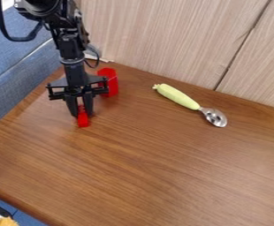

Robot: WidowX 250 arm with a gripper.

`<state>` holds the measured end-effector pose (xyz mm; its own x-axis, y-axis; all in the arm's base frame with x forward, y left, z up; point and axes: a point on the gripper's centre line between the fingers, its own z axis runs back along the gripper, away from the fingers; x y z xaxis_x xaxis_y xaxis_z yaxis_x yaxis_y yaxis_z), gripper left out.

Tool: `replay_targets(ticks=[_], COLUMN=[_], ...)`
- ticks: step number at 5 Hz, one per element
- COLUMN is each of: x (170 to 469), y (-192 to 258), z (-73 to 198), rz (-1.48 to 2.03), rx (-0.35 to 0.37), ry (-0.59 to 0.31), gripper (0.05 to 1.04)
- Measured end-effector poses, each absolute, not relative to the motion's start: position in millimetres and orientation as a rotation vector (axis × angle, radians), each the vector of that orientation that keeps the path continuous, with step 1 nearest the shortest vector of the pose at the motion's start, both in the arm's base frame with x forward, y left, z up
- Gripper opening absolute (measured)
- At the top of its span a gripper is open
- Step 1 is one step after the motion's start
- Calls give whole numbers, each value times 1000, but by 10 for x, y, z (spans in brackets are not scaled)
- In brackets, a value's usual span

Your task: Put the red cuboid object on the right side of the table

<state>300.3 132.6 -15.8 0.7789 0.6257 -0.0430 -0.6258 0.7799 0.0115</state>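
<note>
On the left part of the wooden table, the gripper [81, 115] points straight down, shut on a small red cuboid object [83, 122]. Red shows between the two fingers, and the object's near end sticks out below their tips toward the front. The fingers cover part of its sides. Whether it touches the tabletop [163, 163] or hangs just above it, I cannot tell.
A taller red block [111, 82] with angled sides stands close behind the gripper on its right, partly hidden by it. Toward the back right lies a spoon [177, 96] with a yellow-green handle. A wood-grain panel [163, 39] bounds the table's back edge.
</note>
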Motion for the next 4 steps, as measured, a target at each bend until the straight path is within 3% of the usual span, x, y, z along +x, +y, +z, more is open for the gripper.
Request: replay_targets(ticks=[2,4], x=[2948,3107], y=[1191,795], z=[5,472], rz=[655,601], rx=[27,-18], ry=[40,-85], gripper=[272,272])
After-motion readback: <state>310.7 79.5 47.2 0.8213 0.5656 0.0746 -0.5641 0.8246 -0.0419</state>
